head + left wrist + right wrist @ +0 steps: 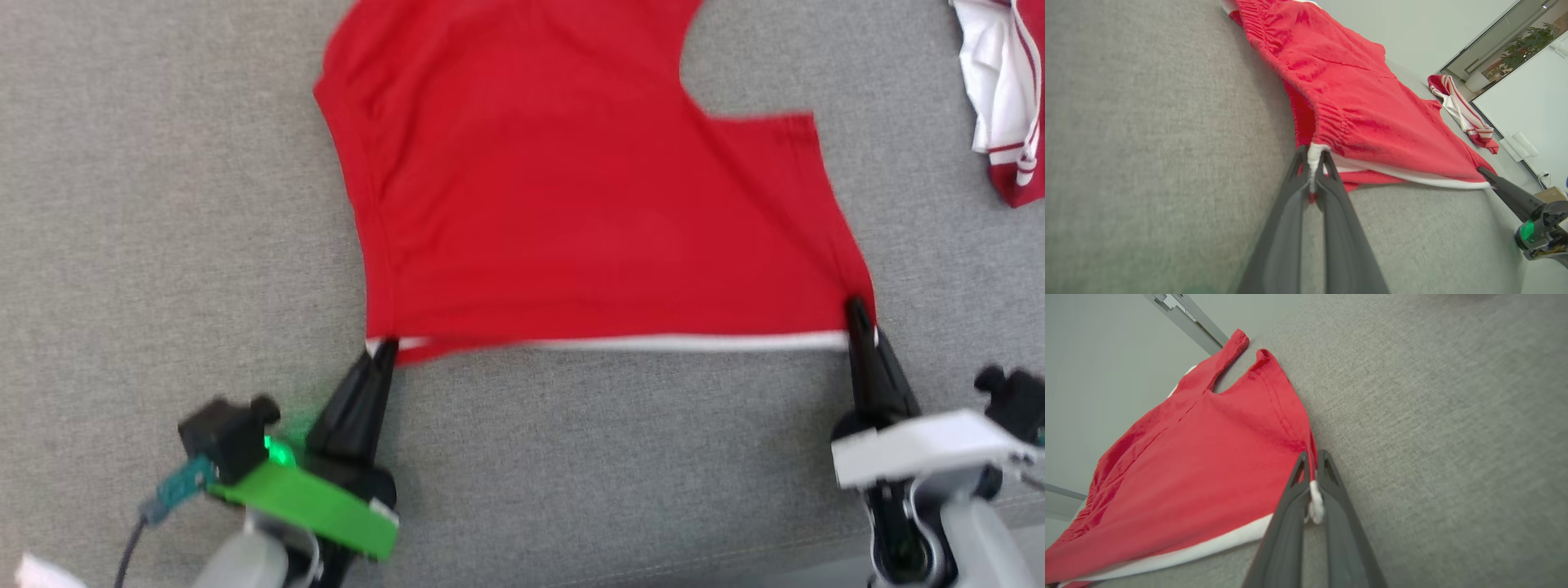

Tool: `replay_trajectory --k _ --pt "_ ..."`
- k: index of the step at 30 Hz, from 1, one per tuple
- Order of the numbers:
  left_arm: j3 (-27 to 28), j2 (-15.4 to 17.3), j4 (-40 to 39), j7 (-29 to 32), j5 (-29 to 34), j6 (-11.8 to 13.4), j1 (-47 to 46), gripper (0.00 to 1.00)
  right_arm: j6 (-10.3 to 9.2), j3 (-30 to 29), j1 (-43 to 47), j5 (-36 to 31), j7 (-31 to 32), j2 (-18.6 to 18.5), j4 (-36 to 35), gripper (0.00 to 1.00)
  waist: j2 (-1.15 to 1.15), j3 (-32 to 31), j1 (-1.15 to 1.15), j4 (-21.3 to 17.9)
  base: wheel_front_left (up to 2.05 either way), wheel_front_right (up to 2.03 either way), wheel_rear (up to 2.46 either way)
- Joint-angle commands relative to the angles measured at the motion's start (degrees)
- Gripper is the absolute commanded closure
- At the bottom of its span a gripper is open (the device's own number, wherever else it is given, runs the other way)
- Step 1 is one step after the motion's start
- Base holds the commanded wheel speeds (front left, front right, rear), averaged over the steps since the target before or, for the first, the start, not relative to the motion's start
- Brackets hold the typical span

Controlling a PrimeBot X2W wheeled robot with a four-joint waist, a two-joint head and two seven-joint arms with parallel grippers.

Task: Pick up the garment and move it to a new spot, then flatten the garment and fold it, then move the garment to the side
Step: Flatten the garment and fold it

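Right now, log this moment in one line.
left tool: shut on garment | right tool: shut on garment | garment: spread on grey surface

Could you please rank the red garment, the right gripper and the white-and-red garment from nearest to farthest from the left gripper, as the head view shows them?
From the left gripper:
1. The red garment: its near left corner is pinched in that gripper.
2. The right gripper: at the hem's right corner.
3. The white-and-red garment: far right, at the back.

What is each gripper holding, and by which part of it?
Both hold the red garment by its white hem: the left gripper is shut on the hem's left corner, the right gripper on its right corner.
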Motion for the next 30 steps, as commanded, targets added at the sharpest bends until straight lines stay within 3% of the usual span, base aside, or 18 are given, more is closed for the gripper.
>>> replay_trajectory --k 1,7,13,18,24,30 --pt "0.3 0.7 -1.4 0.2 -2.2 1.1 6.1 1.00 -0.15 -1.2 4.9 0.4 1.2 0.3 -3.2 1.00 0.00 -6.9 0.00 2.1 0.00 0.00 0.00" --pt "1.3 3.0 -13.0 1.2 -6.5 3.6 17.6 1.00 -0.15 -5.5 18.1 -0.2 8.7 1.5 -18.4 1.00 0.00 -7.9 0.00 2.2 0.00 0.00 0.00" --pt "2.3 2.7 -20.7 5.6 -10.5 4.9 14.3 1.00 -0.14 -10.1 9.9 -2.9 17.6 2.6 -23.5 1.00 0.00 -5.1 0.00 3.8 0.00 0.00 0.00" --pt "3.8 0.3 -21.3 10.1 -14.7 6.1 6.8 1.00 -0.13 -11.0 -5.2 -8.1 26.4 2.7 -20.2 1.00 0.00 -0.9 0.00 7.0 0.00 0.00 0.00" --pt "4.5 -3.3 -15.6 13.5 -16.6 6.4 -5.7 1.00 -0.12 -11.6 -24.9 -17.1 36.5 1.2 -11.2 1.00 0.00 4.7 0.00 11.9 0.00 0.00 0.00" --pt "3.9 -6.5 -6.7 12.3 -13.0 5.6 -16.2 1.00 -0.12 -11.7 -38.5 -23.6 40.6 0.9 -2.5 1.00 0.00 8.4 0.00 15.5 0.00 0.00 0.00"
